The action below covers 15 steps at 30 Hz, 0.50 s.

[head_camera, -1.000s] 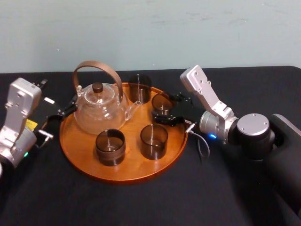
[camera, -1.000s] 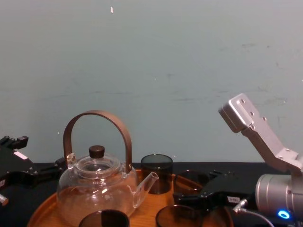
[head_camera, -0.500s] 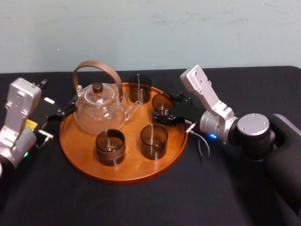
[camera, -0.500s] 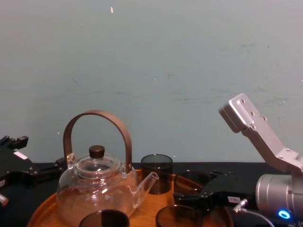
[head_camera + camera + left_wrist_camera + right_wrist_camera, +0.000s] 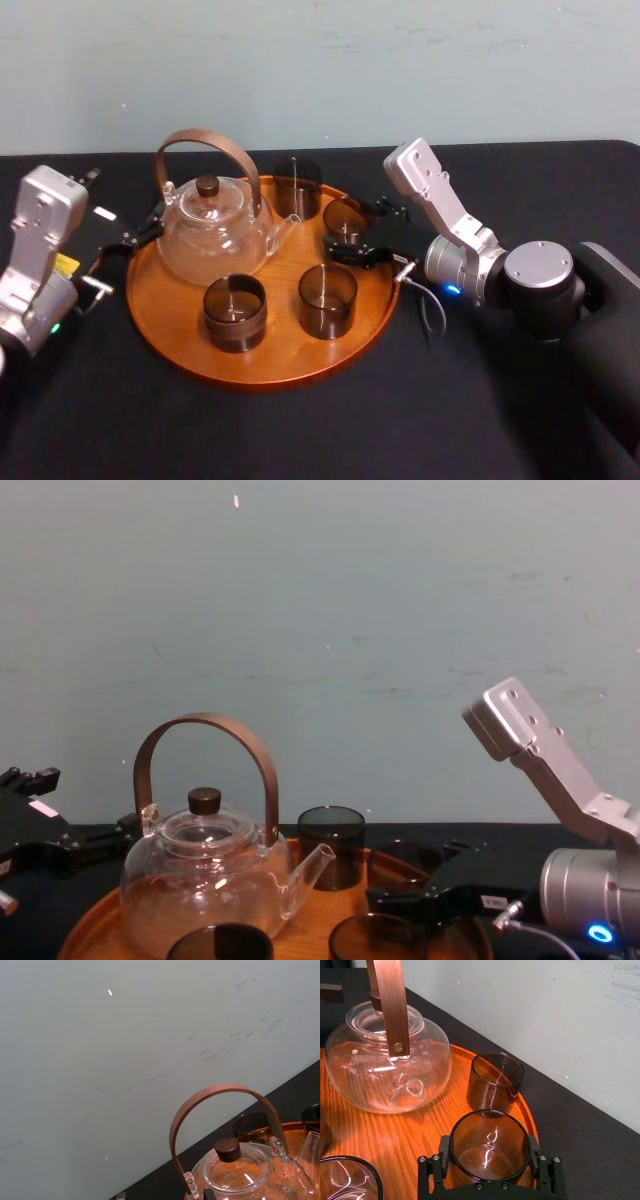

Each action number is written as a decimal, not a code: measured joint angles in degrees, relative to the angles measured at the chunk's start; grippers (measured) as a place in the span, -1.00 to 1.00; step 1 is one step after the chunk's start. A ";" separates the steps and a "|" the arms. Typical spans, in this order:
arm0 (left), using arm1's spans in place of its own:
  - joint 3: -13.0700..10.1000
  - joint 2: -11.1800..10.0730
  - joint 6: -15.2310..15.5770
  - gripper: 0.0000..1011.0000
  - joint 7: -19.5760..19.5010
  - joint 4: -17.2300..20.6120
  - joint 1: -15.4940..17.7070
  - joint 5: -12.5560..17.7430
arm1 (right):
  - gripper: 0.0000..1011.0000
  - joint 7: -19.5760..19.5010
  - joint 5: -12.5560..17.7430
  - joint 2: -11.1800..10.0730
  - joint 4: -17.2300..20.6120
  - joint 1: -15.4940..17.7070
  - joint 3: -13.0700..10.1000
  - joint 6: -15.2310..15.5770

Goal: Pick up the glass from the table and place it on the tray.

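Note:
The glass (image 5: 347, 220), a dark smoky tumbler, stands upright at the right side of the round orange-brown tray (image 5: 270, 372). My right gripper (image 5: 346, 232) is shut on the glass, one black finger against each side of it. In the right wrist view the glass (image 5: 489, 1146) sits between the fingers (image 5: 443, 1154) over the tray's wood (image 5: 355, 1127). I cannot tell whether its base touches the tray. My left gripper (image 5: 138, 234) rests open at the tray's left rim, holding nothing. The black table (image 5: 300, 435) lies under everything.
A glass teapot (image 5: 212, 235) with a brown arched handle fills the tray's back left. Three more dark glasses stand on the tray: one at the back (image 5: 298, 188), one at the front right (image 5: 327, 298) and one at the front left (image 5: 235, 312). A pale wall rises behind the table.

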<state>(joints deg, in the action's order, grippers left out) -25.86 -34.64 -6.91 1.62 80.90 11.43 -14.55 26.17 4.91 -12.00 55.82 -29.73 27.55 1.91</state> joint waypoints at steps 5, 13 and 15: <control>0.00 0.00 0.00 0.98 0.00 0.00 0.00 0.00 | 0.82 0.00 0.00 0.00 0.00 0.00 0.00 0.00; 0.00 0.00 0.00 0.98 0.00 0.00 0.00 0.00 | 0.82 0.00 0.00 0.00 0.00 0.00 0.00 0.00; 0.00 0.00 0.00 0.98 0.00 0.00 0.00 0.00 | 0.86 0.00 -0.02 -0.02 -0.01 0.01 0.01 0.07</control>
<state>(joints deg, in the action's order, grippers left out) -25.86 -34.65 -6.91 1.62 80.90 11.43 -14.55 26.17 4.90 -12.02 55.81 -29.72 27.56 1.98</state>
